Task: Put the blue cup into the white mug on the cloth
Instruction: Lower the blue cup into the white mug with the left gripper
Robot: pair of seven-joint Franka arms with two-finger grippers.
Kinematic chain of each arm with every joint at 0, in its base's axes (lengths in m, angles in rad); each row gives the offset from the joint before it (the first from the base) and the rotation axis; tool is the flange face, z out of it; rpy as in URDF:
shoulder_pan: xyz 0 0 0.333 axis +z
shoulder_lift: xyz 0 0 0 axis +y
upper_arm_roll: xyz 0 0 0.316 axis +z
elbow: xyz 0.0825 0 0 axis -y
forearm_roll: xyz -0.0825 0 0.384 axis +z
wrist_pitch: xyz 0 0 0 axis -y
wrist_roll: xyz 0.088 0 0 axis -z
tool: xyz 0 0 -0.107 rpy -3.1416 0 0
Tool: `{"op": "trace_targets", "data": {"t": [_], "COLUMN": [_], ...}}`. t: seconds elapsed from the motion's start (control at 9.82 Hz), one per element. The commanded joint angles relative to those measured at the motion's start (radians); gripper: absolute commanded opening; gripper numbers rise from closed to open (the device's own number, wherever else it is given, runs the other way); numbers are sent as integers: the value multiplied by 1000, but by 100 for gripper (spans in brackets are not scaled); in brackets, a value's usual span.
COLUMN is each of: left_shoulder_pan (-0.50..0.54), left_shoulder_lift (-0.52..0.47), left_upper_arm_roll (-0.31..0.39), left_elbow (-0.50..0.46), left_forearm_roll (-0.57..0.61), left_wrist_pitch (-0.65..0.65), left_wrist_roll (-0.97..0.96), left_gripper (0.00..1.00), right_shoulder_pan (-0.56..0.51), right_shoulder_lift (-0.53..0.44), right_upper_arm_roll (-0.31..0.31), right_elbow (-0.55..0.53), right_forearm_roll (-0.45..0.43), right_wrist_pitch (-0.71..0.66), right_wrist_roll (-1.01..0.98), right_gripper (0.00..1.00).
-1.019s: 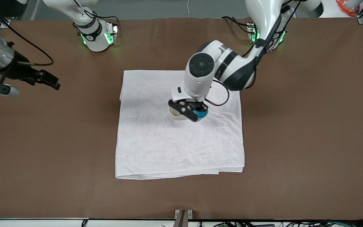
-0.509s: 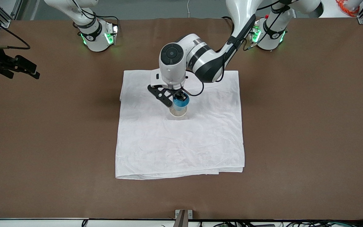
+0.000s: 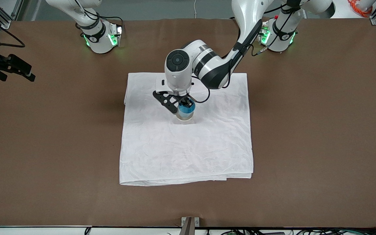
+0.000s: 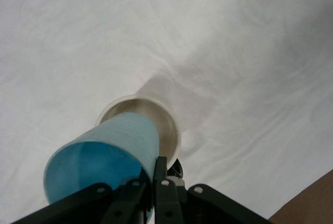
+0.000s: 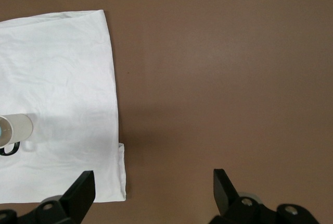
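Two grippers: my left gripper (image 3: 182, 103) clamps blue cup (image 4: 104, 159), tilted over white mug (image 4: 158, 120) mid-cloth (image 3: 188, 147). Step: insertion. Next: level cup, lower, release. Right gripper (image 5: 151, 190) waits spread wide over bare table (image 3: 44, 147).

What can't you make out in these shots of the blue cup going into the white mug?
- Front view: the white mug is mostly hidden by the blue cup and left gripper; its smiley mark is unseen.
- Left wrist view: the cup's base is inside the mug; whether it touches bottom is hidden.
- Right wrist view: the mug is cut off by the edge.
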Motion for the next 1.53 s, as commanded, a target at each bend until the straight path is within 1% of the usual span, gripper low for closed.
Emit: {"op": "trace_targets", "data": {"t": [0.0,0.1,0.2,0.31,0.41,0.71,0.81,0.92,1.12,1.22,1.32,1.43], "left_shoulder_pan": [-10,-11,-11,-11,-11,-11,-9,-9,8,41,87,161], "left_shoulder_lift": [35,36,36,41,52,58,47,32,-16,-49,-89,-126], "left_upper_arm_roll": [9,9,8,8,8,8,8,9,9,9,9,8], "left_elbow": [29,26,25,24,24,27,25,27,27,27,25,27], "left_forearm_roll": [-3,-3,-3,-3,-3,-4,-4,-3,-7,-11,-11,-14], "left_wrist_pitch": [22,22,22,22,22,22,22,20,8,3,-18,-87], "left_wrist_roll": [7,6,6,1,-2,-24,-24,-24,-24,-24,-24,-24], "left_gripper": [1,1,2,2,7,35,37,40,43,49,52,64], "right_shoulder_pan": [-21,-17,-7,-7,-13,-14,-13,-10,-8,-14,-17,-19], "right_shoulder_lift": [32,49,87,113,113,112,112,112,112,110,110,110], "right_upper_arm_roll": [16,16,22,23,23,22,22,22,22,20,19,17], "right_elbow": [41,65,111,154,156,151,148,150,150,148,148,148], "right_forearm_roll": [-37,-38,-42,-42,-40,-40,-40,-40,-42,-42,-46,-46], "right_wrist_pitch": [-9,-12,-16,-53,-71,-75,-81,-110,-113,-116,-116,-116], "right_wrist_roll": [-11,-11,-5,-5,-11,-11,-11,-11,-11,-13,-14,-14], "right_gripper": [100,100,100,100,100,100,100,100,100,100,100,100]}}
